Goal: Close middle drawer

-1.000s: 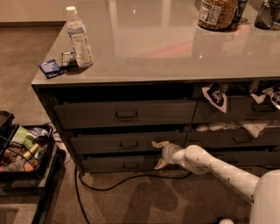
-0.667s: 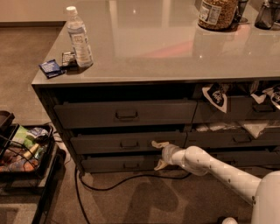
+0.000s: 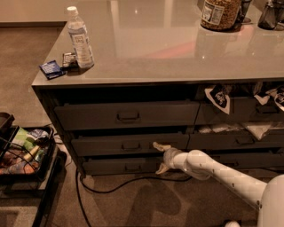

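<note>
The cabinet [image 3: 49, 102] fills the view, dark-fronted under a glossy grey top [image 3: 168, 48]. Its left column carries three wide drawers.

The top drawer [image 3: 88, 117] has the tallest front. The middle drawer [image 3: 102, 146] sits directly beneath it, with its small pull [image 3: 131, 145] at centre. The bottom drawer [image 3: 106, 167] lies lowest, just above the floor. A dark gap shows above the middle drawer's front. Whether that front is fully home cannot be told.

The white arm [image 3: 226, 175] enters from the lower right and reaches left along the foot of the cabinet. A low cart [image 3: 49, 177] stands at the left edge, loaded with mixed items.

The gripper [image 3: 156, 158] is at the right end of the middle drawer's front. Its jaws are spread wide, one above the other, and hold nothing. The upper finger [image 3: 159, 146] lies against the middle drawer's front, right of the pull. The lower finger [image 3: 161, 168] is down in front of the bottom drawer.

On the top, a jar [image 3: 220, 13] stands at the far right. A bottle [image 3: 80, 37] stands upright near the left corner, with a blue packet [image 3: 51, 69] just beside it. A dark cable [image 3: 111, 188] trails over the floor below the drawers.
</note>
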`<state>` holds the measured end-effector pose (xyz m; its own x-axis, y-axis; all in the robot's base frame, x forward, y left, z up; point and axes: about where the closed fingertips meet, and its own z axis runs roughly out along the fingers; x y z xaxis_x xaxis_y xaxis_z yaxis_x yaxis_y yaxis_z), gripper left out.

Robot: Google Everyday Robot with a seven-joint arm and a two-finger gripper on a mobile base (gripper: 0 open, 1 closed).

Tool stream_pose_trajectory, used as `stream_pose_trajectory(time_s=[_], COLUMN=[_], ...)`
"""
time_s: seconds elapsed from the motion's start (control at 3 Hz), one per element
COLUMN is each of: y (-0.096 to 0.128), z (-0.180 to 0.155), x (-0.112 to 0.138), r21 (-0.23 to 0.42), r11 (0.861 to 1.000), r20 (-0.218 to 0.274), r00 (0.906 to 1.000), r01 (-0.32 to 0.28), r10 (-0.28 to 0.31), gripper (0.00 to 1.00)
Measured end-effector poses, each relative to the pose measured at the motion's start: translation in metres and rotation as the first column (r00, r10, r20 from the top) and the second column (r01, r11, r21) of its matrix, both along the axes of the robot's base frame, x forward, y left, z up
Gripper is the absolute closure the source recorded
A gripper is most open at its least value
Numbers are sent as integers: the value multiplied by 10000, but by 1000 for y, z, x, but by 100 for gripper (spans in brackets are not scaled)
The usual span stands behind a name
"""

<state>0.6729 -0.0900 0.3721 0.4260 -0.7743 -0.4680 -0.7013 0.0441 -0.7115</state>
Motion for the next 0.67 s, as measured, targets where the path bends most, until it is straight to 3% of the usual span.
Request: stream_pose_trajectory(time_s=[0.33,0.67], y=[1,-3], z=[0,-2], x=[-4,-39], r21=[-1,-561], r11=[10000,9968], r20=[-1,-371], r00=[10000,9978], r01=[0,-575], r10=[0,555], gripper=[0,0])
